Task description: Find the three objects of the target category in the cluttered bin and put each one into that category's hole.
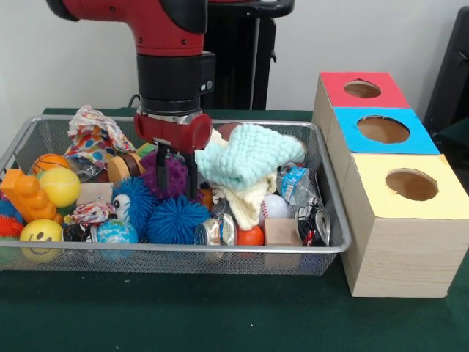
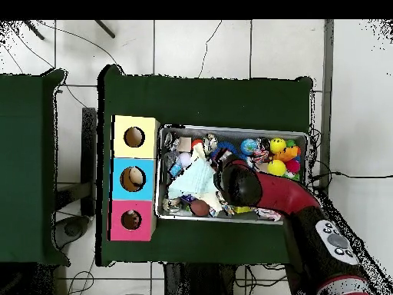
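The wire-mesh bin (image 1: 183, 249) is full of mixed toys; it also shows in the overhead view (image 2: 303, 135). My gripper (image 1: 176, 192) reaches down into the middle of the bin. It is open, with one finger on each side of a purple spiky ball (image 1: 174, 174). No plush animal shows clearly, and no striped tiger is in view. A brown rounded thing (image 1: 228, 130) lies at the far rim behind a mint knitted cloth (image 1: 245, 158); I cannot tell what it is. In the overhead view my arm (image 2: 269, 192) covers part of the bin.
Three wooden boxes with holes stand beside the bin: red-topped (image 1: 363, 89), blue-topped (image 1: 382, 130), yellow-topped (image 1: 410, 185). Something pale shows in the blue box's hole (image 2: 137, 177). Blue spiky balls (image 1: 176, 218), a smiley ball (image 1: 40, 233), an orange block (image 1: 29, 194) and a dotted cloth (image 1: 95, 136) fill the bin.
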